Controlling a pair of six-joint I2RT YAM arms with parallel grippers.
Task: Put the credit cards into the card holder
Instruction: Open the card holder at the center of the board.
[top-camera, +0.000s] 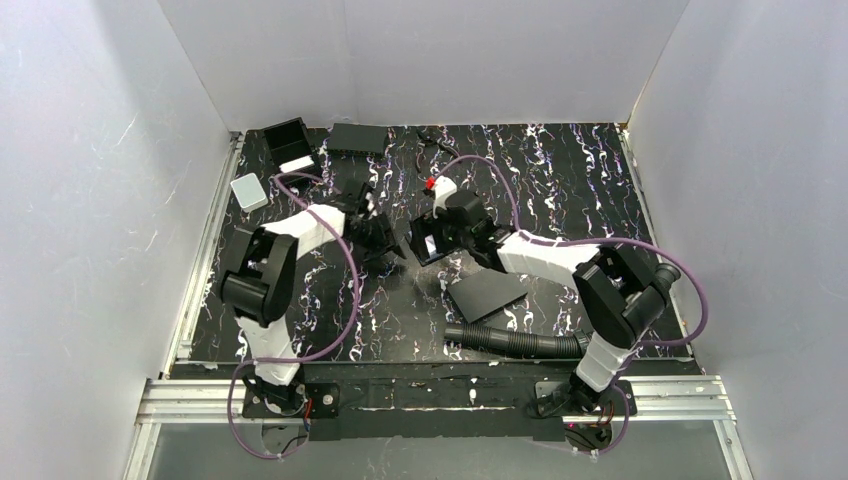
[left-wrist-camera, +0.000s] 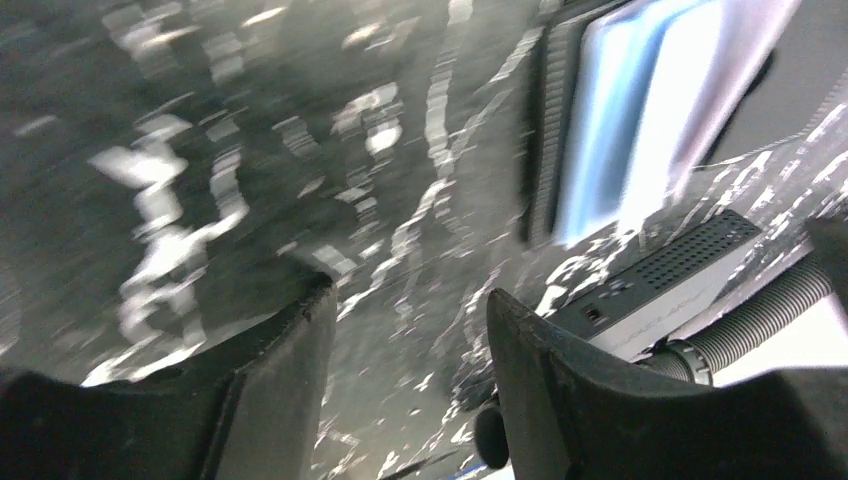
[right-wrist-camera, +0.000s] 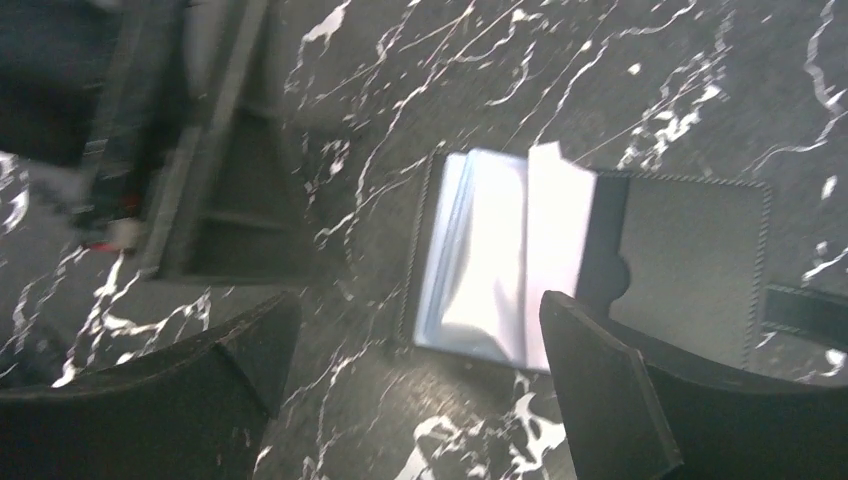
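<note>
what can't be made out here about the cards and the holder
Count of credit cards in the card holder: right wrist view, glare and blur merge them into one pale block.
Card print: left wrist view, motion blur smears it.
Dark strip beside the holder: right wrist view, cut by the right edge.
Holder detail: top view, too small, partly under the right gripper.

Left arm (top-camera: 300, 228) and right arm (top-camera: 545, 255) angle inward, wrists close over mid table (top-camera: 570, 170). Card holder (top-camera: 431, 244) lies between them, pale inside showing. Black sheet (top-camera: 487, 293) just near of it, hose (top-camera: 515, 342) nearer. Tray (top-camera: 288, 143) and grey box (top-camera: 249, 191) far left.
</note>
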